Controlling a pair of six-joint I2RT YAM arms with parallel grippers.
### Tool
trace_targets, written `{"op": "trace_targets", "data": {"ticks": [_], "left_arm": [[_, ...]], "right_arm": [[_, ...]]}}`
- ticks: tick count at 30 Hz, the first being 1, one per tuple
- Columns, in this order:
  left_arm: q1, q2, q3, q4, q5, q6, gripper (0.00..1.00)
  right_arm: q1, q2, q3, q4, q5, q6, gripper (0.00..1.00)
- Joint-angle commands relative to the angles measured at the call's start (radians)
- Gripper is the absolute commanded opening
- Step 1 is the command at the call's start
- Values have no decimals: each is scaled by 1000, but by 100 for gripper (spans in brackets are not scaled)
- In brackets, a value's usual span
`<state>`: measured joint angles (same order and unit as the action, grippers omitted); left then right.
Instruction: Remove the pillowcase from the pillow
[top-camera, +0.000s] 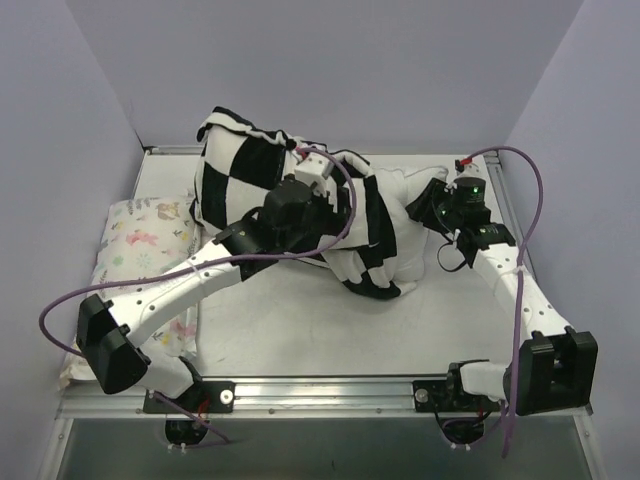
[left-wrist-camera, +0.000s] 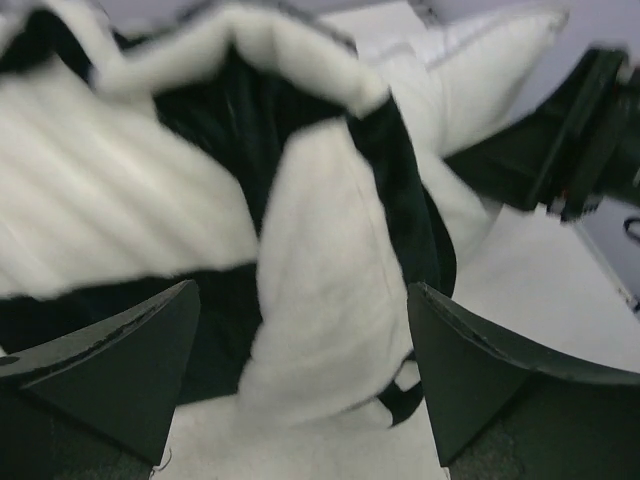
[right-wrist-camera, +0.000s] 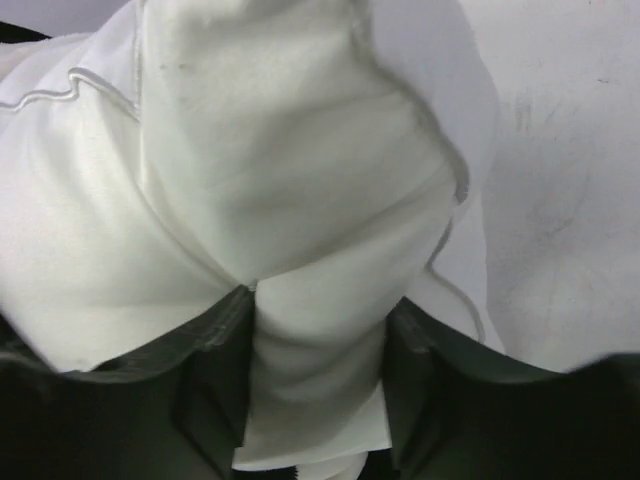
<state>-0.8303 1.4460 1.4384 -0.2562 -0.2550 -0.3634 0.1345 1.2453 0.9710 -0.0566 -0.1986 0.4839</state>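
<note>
So, the pillow (top-camera: 405, 230) lay with its long axis left-right across the table (top-camera: 300, 330), its bare white end poking out right of the case (top-camera: 240, 175). My right claw (right-wrist-camera: 318, 320) pinched that bare end, fabric bunched between the fingers. My left claw (left-wrist-camera: 300, 300) stood spread with nothing in it, case folds just ahead. Left was nearer the case, so I judged the pull should go left.

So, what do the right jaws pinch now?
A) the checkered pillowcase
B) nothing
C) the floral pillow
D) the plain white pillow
D: in the right wrist view the right jaws are closed on a fold of the pillow, which is plain white with a piped seam and no check pattern.
</note>
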Motion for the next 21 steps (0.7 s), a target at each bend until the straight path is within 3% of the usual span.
{"op": "trace_targets", "data": {"ticks": [1, 3, 7, 11, 13, 16, 17, 19, 21], "left_arm": [[-82, -13, -157, 150, -32, -25, 93], [-111, 13, -225, 193, -26, -40, 93], [-182, 105, -219, 288, -19, -40, 97], [-197, 249, -130, 258, -102, -34, 98], [-197, 292, -81, 146, -166, -40, 96], [-187, 332, -6, -28, -338, -100, 60], [-170, 311, -25, -47, -366, -127, 34], [-141, 274, -58, -90, -426, -160, 14], [-62, 214, -102, -130, -446, -207, 0]], "right_arm": [[19, 42, -2, -49, -18, -7, 40], [19, 60, 17, -58, -15, -5, 26], [20, 83, 60, -86, 2, -5, 17], [17, 115, 136, -146, 40, -24, 8], [17, 126, 158, -172, 57, -31, 4], [2, 135, 193, -218, 90, -34, 0], [-15, 135, 198, -227, 90, -25, 0], [-32, 137, 213, -233, 87, -16, 0], [-55, 137, 221, -247, 85, -5, 0]]}}
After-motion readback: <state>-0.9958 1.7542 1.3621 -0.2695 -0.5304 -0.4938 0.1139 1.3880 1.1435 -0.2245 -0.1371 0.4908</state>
